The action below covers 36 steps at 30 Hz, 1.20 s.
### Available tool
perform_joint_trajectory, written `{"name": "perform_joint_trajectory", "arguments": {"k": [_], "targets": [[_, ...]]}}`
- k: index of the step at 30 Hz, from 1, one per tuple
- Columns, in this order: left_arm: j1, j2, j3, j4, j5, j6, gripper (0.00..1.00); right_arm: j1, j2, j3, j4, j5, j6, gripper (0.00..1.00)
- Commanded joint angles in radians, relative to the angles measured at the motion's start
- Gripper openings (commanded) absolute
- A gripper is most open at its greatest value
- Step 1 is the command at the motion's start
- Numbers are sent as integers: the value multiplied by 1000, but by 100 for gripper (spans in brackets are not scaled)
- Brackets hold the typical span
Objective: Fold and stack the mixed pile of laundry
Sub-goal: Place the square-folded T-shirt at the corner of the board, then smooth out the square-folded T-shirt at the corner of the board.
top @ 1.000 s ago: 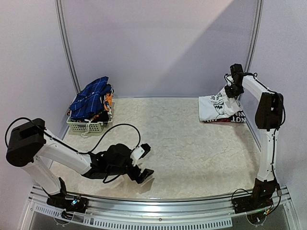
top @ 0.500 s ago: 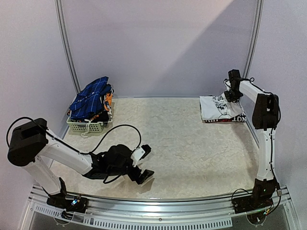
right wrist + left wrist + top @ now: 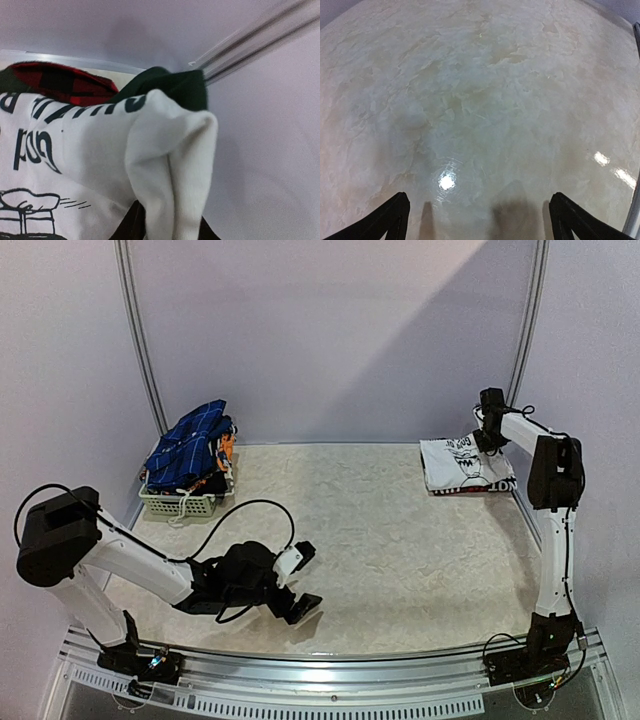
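Where the right gripper point(image 3: 488, 438) pinches it, the white T-shirt point(image 3: 465, 465) bunches into a raised fold at its far right corner. The rest lies flat, print up, at 2 o'clock on the table point(image 3: 400, 540), close to the back wall. Right wrist view: the white fold is gathered between the jaws, with only dark slivers of the fingers showing at the bottom edge. Under the T-shirt, the red-and-black plaid shirt point(image 3: 62, 82) peeks out. At 10 o'clock, well apart from that, the blue checked cloth point(image 3: 192, 443) tops the garments heaped in the light green basket point(image 3: 178, 503). At 7 o'clock the left gripper point(image 3: 303, 578) sits low over bare tabletop, jaws spread wide.
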Motion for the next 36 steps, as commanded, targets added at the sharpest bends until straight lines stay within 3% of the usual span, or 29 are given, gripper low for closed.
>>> {"name": "perform_joint_trajectory", "arguments": {"k": [1,2,4,9,15,20,28,36], "targets": [[15,16,1,21,12,-7,100,-9,20,-2,89,138,38,35],[15,16,2,21,11,-8,100,-8,20,3,98,166,54,39],[15,18,4,23,13,-8,100,-8,17,12,107,201,116,62],[15,16,7,22,19,-11,100,-9,0,70,49,190,244,72],[15,19,17,28,27,-15,100,-8,-94,41,-99,-96,492,76],[15,11,27,9,36,-22,99,-8,-218,-228,-71,-271,671,78],[15,-14,27,-24,35,-19,100,-9,-392,-539,-67,-221,709,73],[13,16,56,-22,62,-35,100,-36,-361,-550,-30,-218,681,62]]}}
